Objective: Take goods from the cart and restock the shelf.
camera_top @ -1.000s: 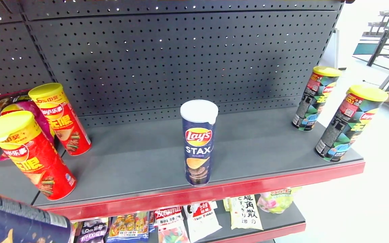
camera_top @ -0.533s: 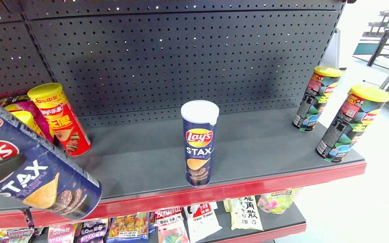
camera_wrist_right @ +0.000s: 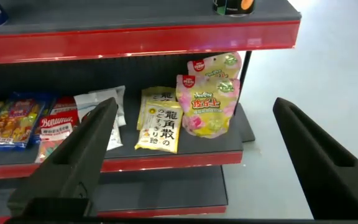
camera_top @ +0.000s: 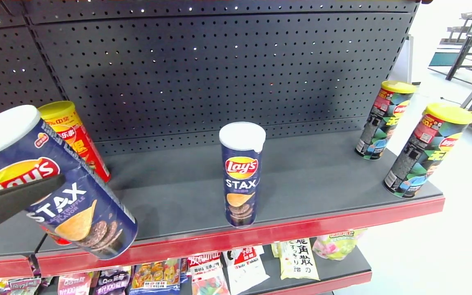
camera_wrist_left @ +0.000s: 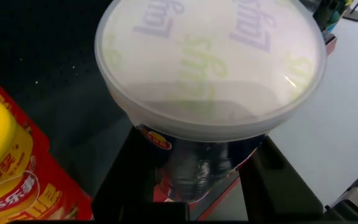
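Left pincer (camera_top: 43, 184) (camera_wrist_left: 197, 186): clamped on a blue can (camera_top: 78, 207) (camera_wrist_left: 210, 62). One black finger (camera_top: 12, 198) lies across the label, and the other is behind the can. The can is tilted, with the white lid up and to the pincer's left and the base lower and to its right. In the head view the base overlaps the red lip (camera_top: 301, 227) of the shelf (camera_top: 170, 188). I cannot tell whether the can touches the shelf.

Just beyond the left pincer: a red can (camera_top: 70, 131) with a yellow lid, upright on the shelf and partly hidden by the held can.

Right of the left pincer, well apart: a second blue can (camera_top: 242, 176), upright near the shelf's front edge.

Farther right: two black-green cans (camera_top: 383, 121) (camera_top: 426, 151) with yellow lids, upright at the shelf's right end.

Below the left pincer: the lower shelf (camera_top: 342, 256) with snack bags (camera_top: 244, 266) standing upright.

Right pincer (camera_wrist_right: 194, 109): fingers wide apart, nothing between them. Snack bags (camera_wrist_right: 160, 118) on the lower shelf stand straight beyond it, and the red lip (camera_wrist_right: 135, 40) runs above it.
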